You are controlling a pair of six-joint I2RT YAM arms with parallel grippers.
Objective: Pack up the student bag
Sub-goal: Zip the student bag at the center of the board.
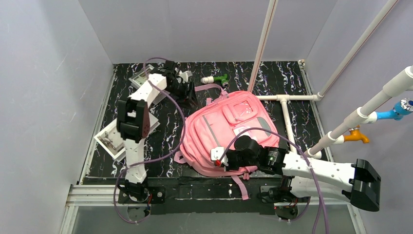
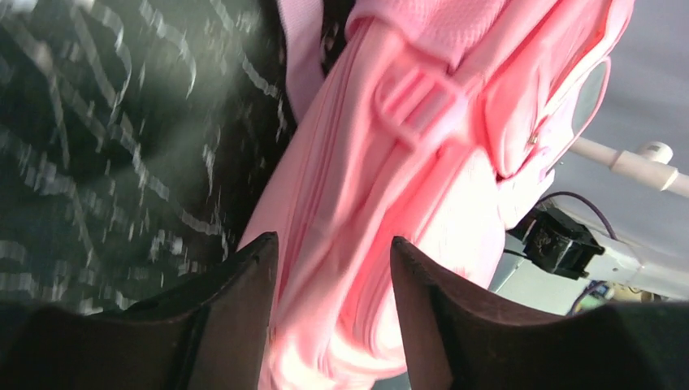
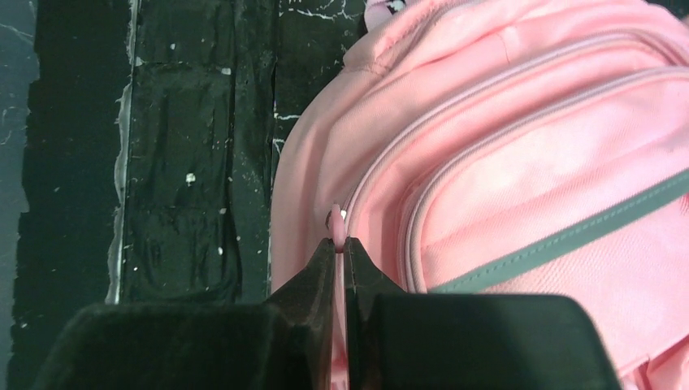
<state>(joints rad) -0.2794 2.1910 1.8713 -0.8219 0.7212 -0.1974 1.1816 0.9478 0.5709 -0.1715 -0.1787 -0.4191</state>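
I see the student bag (image 1: 229,131) in soft pink all over, crossed by a grey stripe (image 3: 569,236), on a black surface (image 1: 292,83) veined with white marbling. The left pincer (image 2: 333,309) and right pincer (image 3: 341,244) read dark brown-black. The cable (image 1: 182,119) is purple, and a small bottle-like item (image 1: 217,79) is green and white.

The right gripper (image 3: 342,246) was closed, its jaws pinching a small pink tab (image 3: 335,219) on a zip line of the student bag (image 3: 520,146). A grey stripe (image 3: 569,236) crossed the bag diagonally. The black table (image 3: 187,162) lay to the bag's left.
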